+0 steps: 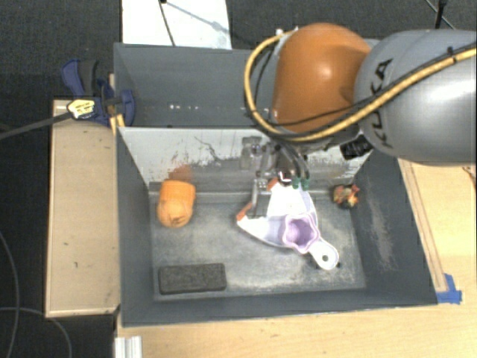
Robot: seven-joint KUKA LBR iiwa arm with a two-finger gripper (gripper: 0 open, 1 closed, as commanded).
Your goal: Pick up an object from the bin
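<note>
A grey metal bin (261, 278) with a scuffed floor is seen from above, set among dark carpet and pale boards. The arm (425, 95) is brought in from the right, with an orange cover (317, 69) at the wrist and yellow and black cables looped round it. The gripper (267, 198) is lowered near the middle of the bin, just near of the far wall. A white and purple scoop (297, 230) is seen directly below and slightly right and near of the gripper. Its far-left part is met or overlapped by the gripper tip, while its white handle with a hole is pointed to the near right. A small red-orange bit is noted at the scoop's left edge; what it belongs to cannot be told. Whether the gripper is spread or pressed together cannot be told, and a hold on the scoop cannot be confirmed. An orange lump (176, 202) is placed well to the left. A dark grey block (192, 277) is laid flat in the near-left corner. A small brown and red thing (345, 194) is seen to the right, by the far wall.
</note>
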